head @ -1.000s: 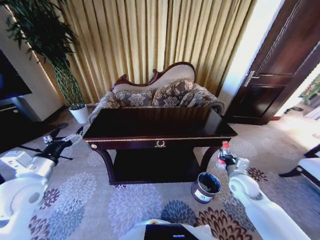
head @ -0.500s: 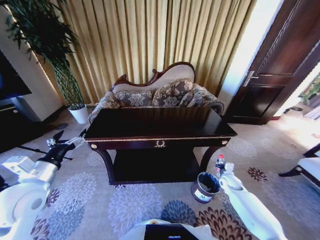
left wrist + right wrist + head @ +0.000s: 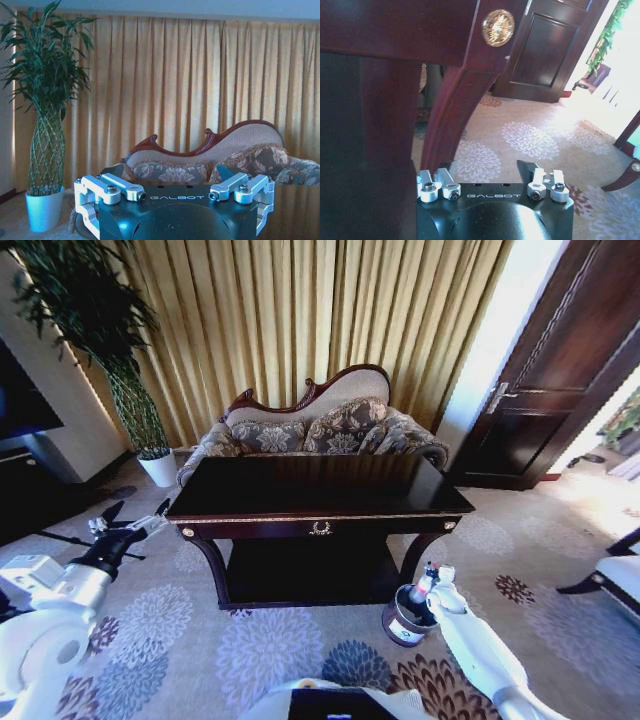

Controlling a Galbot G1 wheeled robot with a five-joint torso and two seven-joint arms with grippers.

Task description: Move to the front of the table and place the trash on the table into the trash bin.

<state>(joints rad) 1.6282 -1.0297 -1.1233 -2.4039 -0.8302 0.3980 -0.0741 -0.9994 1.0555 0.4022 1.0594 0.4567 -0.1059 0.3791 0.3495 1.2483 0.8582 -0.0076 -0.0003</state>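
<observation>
While my right gripper (image 3: 432, 585) hangs over the trash bin (image 3: 410, 614) beside the table (image 3: 318, 502) leg, jaws parted, bottle (image 3: 422, 587) tilts into bin; left gripper (image 3: 128, 522) spread wide, beyond the table's other end.

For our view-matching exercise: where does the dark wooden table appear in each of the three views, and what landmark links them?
Head view: the table stands centre frame, before the sofa.
Left wrist view: dark glossy strip in front of the sofa, probably its top.
Right wrist view: curved leg and gold ornament, close up, beside the door.
Landmarks: sofa links head and left wrist; door links head and right wrist.
</observation>
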